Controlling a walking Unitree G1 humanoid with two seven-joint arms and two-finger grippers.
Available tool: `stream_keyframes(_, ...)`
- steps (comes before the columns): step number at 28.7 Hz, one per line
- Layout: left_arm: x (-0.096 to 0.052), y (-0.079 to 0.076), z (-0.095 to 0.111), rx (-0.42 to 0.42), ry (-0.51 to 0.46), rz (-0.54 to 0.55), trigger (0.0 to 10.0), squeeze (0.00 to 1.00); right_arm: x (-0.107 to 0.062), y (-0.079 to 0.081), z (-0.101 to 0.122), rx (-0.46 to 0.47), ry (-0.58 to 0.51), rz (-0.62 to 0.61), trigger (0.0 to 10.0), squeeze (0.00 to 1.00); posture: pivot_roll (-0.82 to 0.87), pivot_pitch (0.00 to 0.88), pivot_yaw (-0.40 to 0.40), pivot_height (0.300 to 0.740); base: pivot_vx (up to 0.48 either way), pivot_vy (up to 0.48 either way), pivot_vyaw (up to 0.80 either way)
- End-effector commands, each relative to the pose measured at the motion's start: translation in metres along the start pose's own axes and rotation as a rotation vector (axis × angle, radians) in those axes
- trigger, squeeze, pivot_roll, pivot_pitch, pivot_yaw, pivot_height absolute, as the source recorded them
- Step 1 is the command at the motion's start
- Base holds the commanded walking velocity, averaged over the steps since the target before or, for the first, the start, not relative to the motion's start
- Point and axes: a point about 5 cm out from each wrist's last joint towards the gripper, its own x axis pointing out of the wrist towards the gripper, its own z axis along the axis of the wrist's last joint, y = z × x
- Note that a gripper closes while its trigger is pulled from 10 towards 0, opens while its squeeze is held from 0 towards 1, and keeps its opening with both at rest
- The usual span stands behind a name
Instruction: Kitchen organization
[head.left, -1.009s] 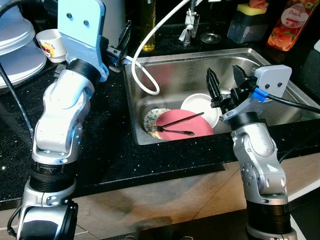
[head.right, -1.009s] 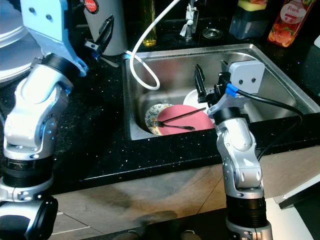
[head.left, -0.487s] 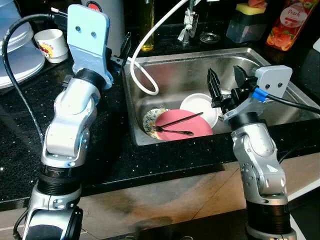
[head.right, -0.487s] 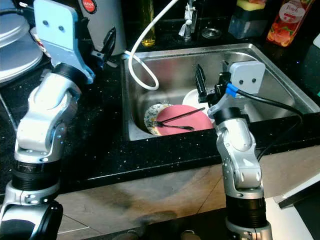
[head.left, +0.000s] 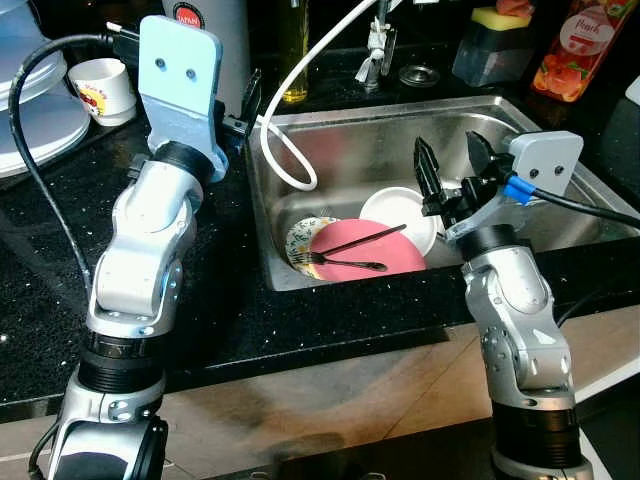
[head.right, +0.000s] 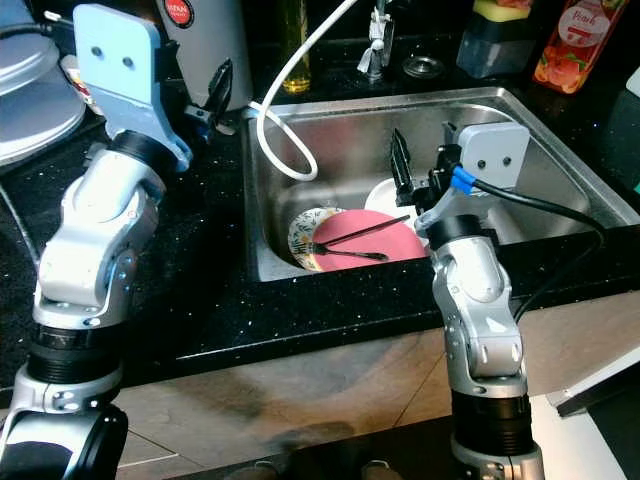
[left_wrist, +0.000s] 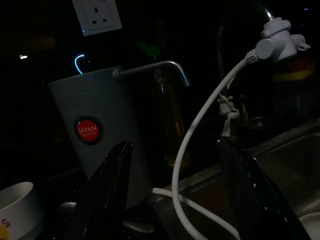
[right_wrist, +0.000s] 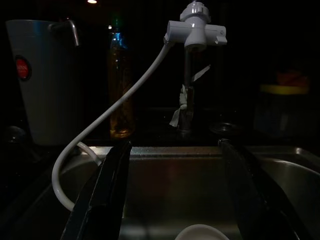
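Hovering over the steel sink (head.left: 560, 215), my right gripper (head.left: 450, 165) holds its two black fingers apart with nothing between them, well above the white bowl (head.left: 400, 212) that sits on the sink floor. Beside that bowl lies a pink plate (head.left: 370, 250), partly covering a patterned plate (head.left: 302, 238) at its left, and a dark fork (head.left: 345, 262) and another dark utensil (head.left: 375, 237) rest across the pink one. My left gripper (head.left: 243, 105) is raised over the black counter (head.left: 220, 300) at the sink's left rim, fingers also spread and empty, close to the grey water dispenser (left_wrist: 100, 135) with its round red label. A white hose (head.left: 295, 90) loops from the tap (left_wrist: 277, 37) down into the sink's left corner. Behind the sink stand an amber bottle (head.left: 295, 55), a dark holder with a yellow sponge (head.left: 500, 18) on top, and a red bottle (head.left: 580, 50). At the far left of the counter I see a small white cup (head.left: 105, 85) next to stacked white plates (head.left: 35, 100)
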Motion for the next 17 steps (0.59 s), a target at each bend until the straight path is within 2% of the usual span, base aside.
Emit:
stream_keyframes(1,-0.0019,-0.0007,-0.0079,-0.001,0.025,0.005,10.0,0.00,-0.0013,-0.0006,-0.0045,0.010,0.011,-0.008,10.0,0.00,0.10,0.094,0.032,0.740,0.000,0.000,0.00)
stream_keyframes(17,-0.0018,-0.0007,-0.0122,-0.007,0.043,0.011,10.0,0.00,-0.0009,-0.0015,-0.0040,0.011,0.010,-0.009,10.0,0.00,0.10,0.093,0.031,0.740,0.000,0.000,0.00)
